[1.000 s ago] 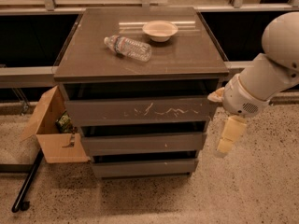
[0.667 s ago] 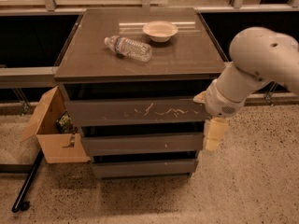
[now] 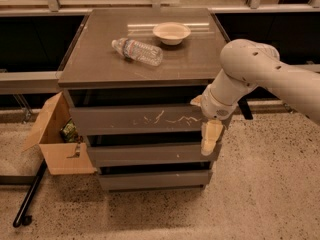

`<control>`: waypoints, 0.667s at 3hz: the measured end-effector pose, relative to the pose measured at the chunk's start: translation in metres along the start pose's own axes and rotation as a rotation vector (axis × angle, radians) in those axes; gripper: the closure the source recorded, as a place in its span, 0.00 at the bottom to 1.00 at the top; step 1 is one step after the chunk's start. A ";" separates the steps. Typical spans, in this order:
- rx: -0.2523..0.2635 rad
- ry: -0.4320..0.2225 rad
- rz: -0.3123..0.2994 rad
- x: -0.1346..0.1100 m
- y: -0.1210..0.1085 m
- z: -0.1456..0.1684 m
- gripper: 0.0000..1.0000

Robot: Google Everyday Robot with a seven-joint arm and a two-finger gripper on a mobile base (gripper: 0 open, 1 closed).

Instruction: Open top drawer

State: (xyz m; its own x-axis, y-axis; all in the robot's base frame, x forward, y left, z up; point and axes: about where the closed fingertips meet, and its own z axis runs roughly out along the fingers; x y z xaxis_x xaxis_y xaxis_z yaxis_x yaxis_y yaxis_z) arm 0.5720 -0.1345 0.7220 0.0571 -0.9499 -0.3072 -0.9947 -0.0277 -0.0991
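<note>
The top drawer [image 3: 125, 119] is the wide grey-brown front with white zigzag scratches under the cabinet's top, and it sits closed. My gripper [image 3: 210, 138] hangs from the white arm [image 3: 260, 79] at the drawer's right end, its cream fingers [image 3: 212, 134] pointing down over the right edge of the middle drawer front [image 3: 145, 154]. It holds nothing that I can see.
A plastic bottle [image 3: 137, 51] lies on the cabinet top [image 3: 100, 64] beside a cream bowl [image 3: 171, 32]. An open cardboard box [image 3: 56, 136] stands on the floor left of the cabinet, with a black pole [image 3: 29, 196] beside it. The bottom drawer front [image 3: 150, 180] is below.
The arm has swung left, bringing my gripper from beyond the cabinet's right side to the right end of the drawer fronts. The drawers have not moved.
</note>
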 end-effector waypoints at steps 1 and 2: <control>0.000 0.000 0.000 0.000 0.000 0.000 0.00; 0.040 0.024 -0.063 0.002 -0.013 0.008 0.00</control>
State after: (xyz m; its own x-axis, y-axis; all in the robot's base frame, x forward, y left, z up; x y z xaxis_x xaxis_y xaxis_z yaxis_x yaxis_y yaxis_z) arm 0.5861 -0.1334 0.7153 0.1173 -0.9539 -0.2761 -0.9849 -0.0760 -0.1557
